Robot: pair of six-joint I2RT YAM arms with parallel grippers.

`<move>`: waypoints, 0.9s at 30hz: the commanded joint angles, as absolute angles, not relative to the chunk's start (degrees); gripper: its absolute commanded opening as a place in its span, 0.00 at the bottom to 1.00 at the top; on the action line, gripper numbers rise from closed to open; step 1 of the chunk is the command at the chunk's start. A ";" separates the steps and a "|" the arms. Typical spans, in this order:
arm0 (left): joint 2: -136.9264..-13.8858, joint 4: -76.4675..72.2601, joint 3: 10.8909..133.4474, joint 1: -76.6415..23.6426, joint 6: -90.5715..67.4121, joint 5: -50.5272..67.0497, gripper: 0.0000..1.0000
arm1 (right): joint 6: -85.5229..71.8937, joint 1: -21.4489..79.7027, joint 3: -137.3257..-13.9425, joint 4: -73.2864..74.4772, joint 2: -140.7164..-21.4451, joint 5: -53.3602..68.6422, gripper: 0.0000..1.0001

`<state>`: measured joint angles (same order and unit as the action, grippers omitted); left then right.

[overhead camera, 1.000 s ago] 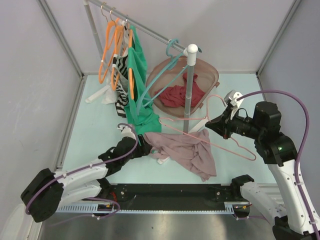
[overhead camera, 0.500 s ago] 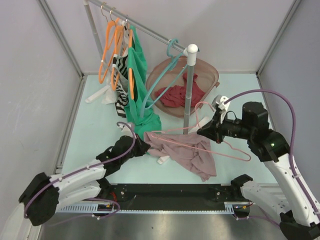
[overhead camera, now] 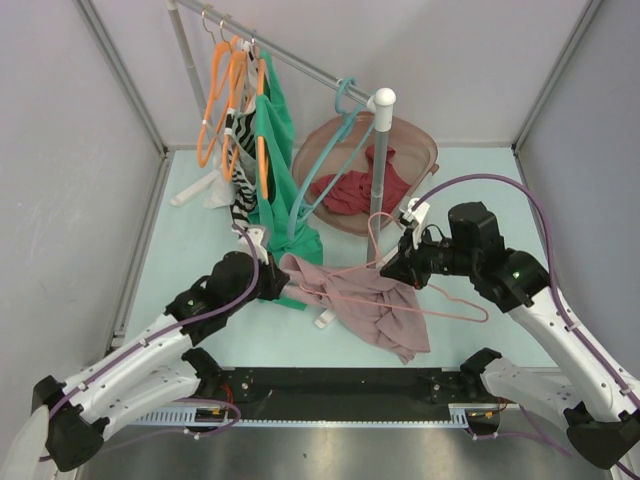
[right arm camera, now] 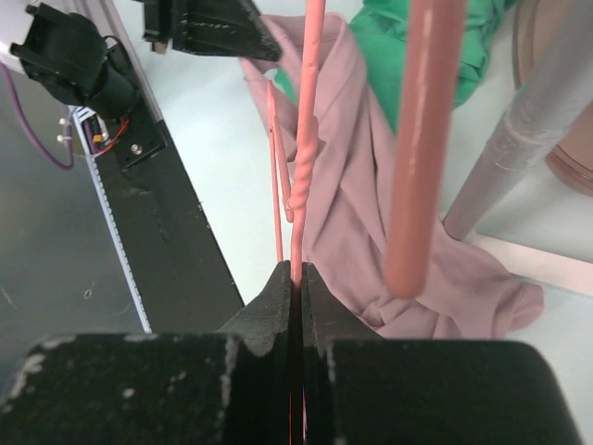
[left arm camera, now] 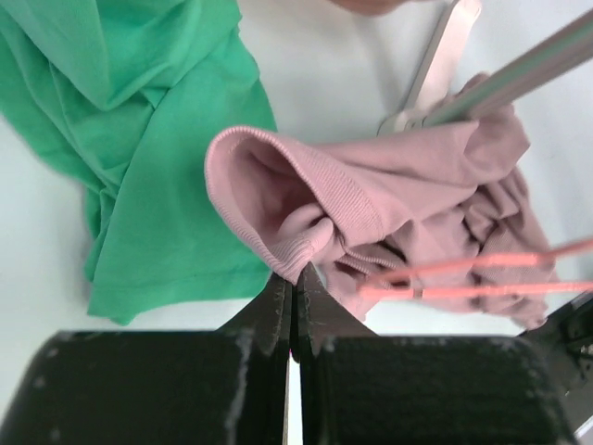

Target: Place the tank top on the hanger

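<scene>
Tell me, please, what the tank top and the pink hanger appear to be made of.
The tank top looks like soft, matte knit fabric: its edge shows fine ribbing and it bunches in loose folds. The hanger looks like thin wire with a smooth pink coating: its neck is twisted round itself. The core is not visible, so metal is a guess.

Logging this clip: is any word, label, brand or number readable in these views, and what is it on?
None: no text can be read in any view.
Notched strip on the near rail: fine marks only, too small to read as numbers.
Tank top, hanger, green garment: no print or label showing.
</scene>
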<state>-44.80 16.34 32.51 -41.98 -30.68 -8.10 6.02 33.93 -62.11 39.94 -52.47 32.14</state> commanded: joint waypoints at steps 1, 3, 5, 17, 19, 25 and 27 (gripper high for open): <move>-42.28 21.27 36.30 -41.48 -24.09 -6.42 0.00 | 6.06 34.28 -65.04 37.88 -51.50 29.45 0.00; -40.70 21.53 36.74 -41.48 -21.89 -4.93 0.00 | 6.33 34.28 -64.86 37.71 -51.42 29.53 0.00; -39.56 21.53 37.26 -41.48 -20.05 -3.79 0.00 | 6.24 34.28 -64.51 37.27 -52.03 30.75 0.00; -39.03 21.53 44.72 -41.49 -13.36 7.99 0.00 | 4.57 36.73 -61.35 28.57 -54.67 36.21 0.00; -38.24 22.23 47.01 -41.57 -12.92 7.91 0.00 | 4.40 39.10 -61.35 27.78 -55.28 35.16 0.00; -36.48 26.01 59.21 -41.48 -9.68 9.67 0.00 | 3.34 44.11 -62.14 26.28 -55.11 32.43 0.00; -37.00 27.06 61.60 -41.48 -8.71 10.20 0.00 | 2.90 44.99 -62.23 25.58 -54.15 31.12 0.00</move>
